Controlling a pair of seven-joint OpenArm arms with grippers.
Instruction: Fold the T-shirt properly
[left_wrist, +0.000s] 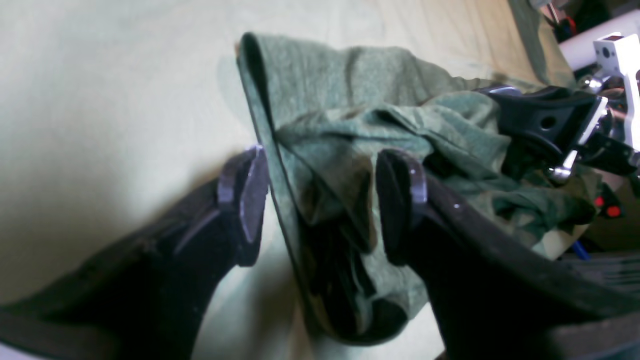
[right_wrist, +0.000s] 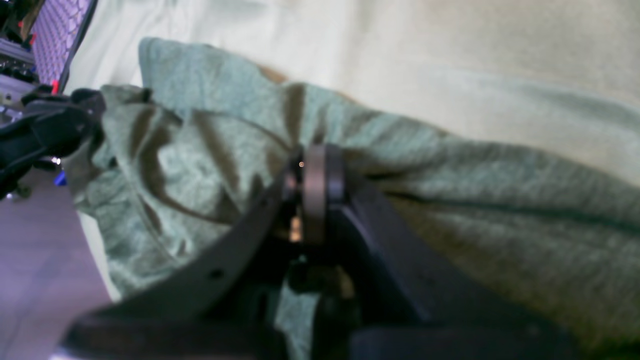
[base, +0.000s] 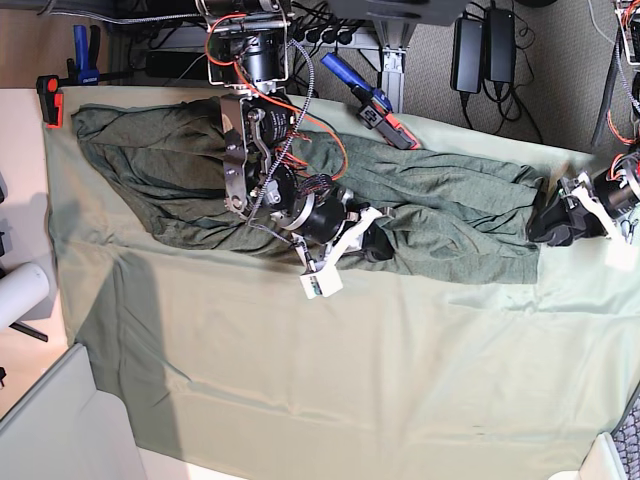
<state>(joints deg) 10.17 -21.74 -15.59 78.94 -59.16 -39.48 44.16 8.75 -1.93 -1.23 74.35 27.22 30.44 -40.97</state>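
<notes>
The dark grey-green T-shirt (base: 450, 210) lies stretched and bunched along the far side of the pale green table cloth (base: 350, 380). My right gripper (base: 378, 240) is over the shirt's middle. In the right wrist view it (right_wrist: 312, 192) is shut, pinching a fold of the shirt (right_wrist: 450, 165). My left gripper (base: 548, 225) is at the shirt's right end. In the left wrist view it (left_wrist: 322, 200) is open, with its jaws on either side of a hanging edge of the shirt (left_wrist: 325, 75); its pads are apart from the cloth.
A blue and red clamp (base: 365, 95) lies on the cloth's far edge and a red clamp (base: 48, 100) sits at the far left corner. A white tube (base: 20, 295) lies off the table's left side. Cables and power bricks (base: 480, 45) are on the floor beyond.
</notes>
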